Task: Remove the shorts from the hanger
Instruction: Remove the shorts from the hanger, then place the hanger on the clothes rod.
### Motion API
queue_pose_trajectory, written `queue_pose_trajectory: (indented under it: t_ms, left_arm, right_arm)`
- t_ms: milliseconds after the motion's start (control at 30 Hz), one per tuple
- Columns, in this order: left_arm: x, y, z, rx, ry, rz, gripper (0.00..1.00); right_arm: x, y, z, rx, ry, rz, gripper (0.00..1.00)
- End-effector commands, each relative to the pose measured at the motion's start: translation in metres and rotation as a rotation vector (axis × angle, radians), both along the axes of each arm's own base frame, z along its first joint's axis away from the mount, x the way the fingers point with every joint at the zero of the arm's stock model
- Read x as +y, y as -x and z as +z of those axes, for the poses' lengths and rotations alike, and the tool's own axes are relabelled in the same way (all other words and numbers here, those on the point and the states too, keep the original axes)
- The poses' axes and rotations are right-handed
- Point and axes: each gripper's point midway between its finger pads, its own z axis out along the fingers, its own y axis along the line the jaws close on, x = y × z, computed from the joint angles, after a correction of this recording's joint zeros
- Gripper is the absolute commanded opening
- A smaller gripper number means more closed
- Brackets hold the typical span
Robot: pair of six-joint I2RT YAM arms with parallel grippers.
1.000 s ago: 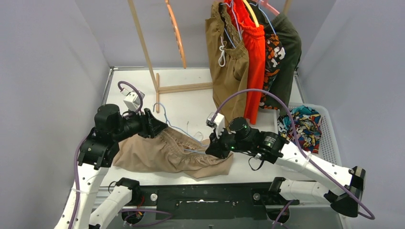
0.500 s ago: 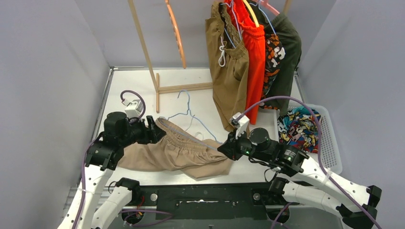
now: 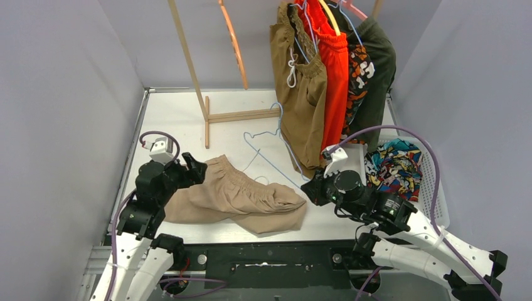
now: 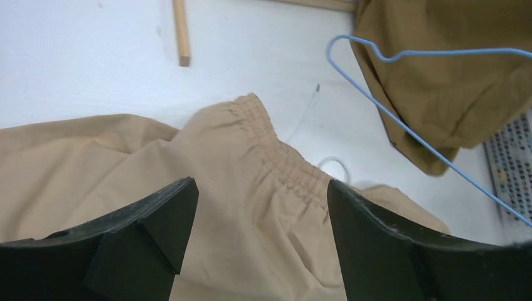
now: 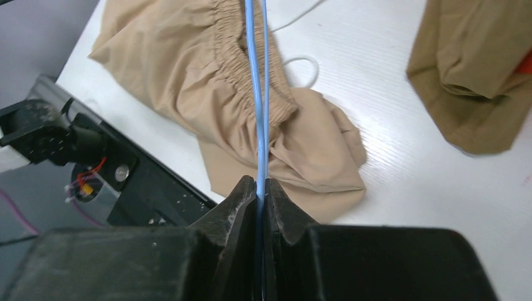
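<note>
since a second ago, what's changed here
The right gripper, shut on the blue hanger, drew it rightward out of the beige shorts. The left gripper opened its jaws, let the shorts go and backed off down and leftward. The hung shorts and the comic-print shorts in the basket stayed put.

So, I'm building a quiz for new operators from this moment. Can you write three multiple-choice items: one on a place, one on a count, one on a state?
1. Where are the comic-print shorts?
A. draped over an arm
B. in the white basket
C. on the floor

2. How many pairs hang on the rack?
A. two
B. three
C. four

3. The right end effector is:
A. shut on the blue hanger
B. wide open
C. shut on a drawstring

Answers:
1 B: they lie bunched inside its walls.
2 C: brown shorts, orange-red shorts, camouflage shorts and dark green shorts hang side by side.
3 A: the wrist view shows the wire pinched between its fingers.
</note>
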Motion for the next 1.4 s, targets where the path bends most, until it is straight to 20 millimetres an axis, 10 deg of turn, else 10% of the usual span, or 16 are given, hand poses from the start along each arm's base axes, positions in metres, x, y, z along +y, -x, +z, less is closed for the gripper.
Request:
queue_pose_trajectory:
  t_ms: [0, 300, 833, 1133, 1367]
  left_arm:
    - [0.029, -0.018, 0.002, -0.114, -0.058, 0.16, 0.78]
    - [0.033, -0.019, -0.019, -0.058, -0.084, 0.179, 0.82]
    - [0.036, -0.018, -0.023, -0.057, -0.085, 0.194, 0.82]
    - [0.037, -0.018, -0.026, -0.045, -0.089, 0.201, 0.82]
    - [0.038, -0.017, -0.028, -0.031, -0.088, 0.207, 0.82]
  right_arm:
    - [-0.018, -0.026, 0.035, -0.101, -0.066, -0.187, 0.0]
    - [-0.02, -0.051, 0.081, -0.248, -0.128, -0.278, 0.0]
    - [0.061, -0.116, 0.178, -0.5, -0.202, -0.258, 0.0]
    - [0.069, -0.142, 0.227, -0.547, -0.154, -0.341, 0.0]
    - [0.101, -0.164, 0.229, -0.504, 0.0, -0.248, 0.0]
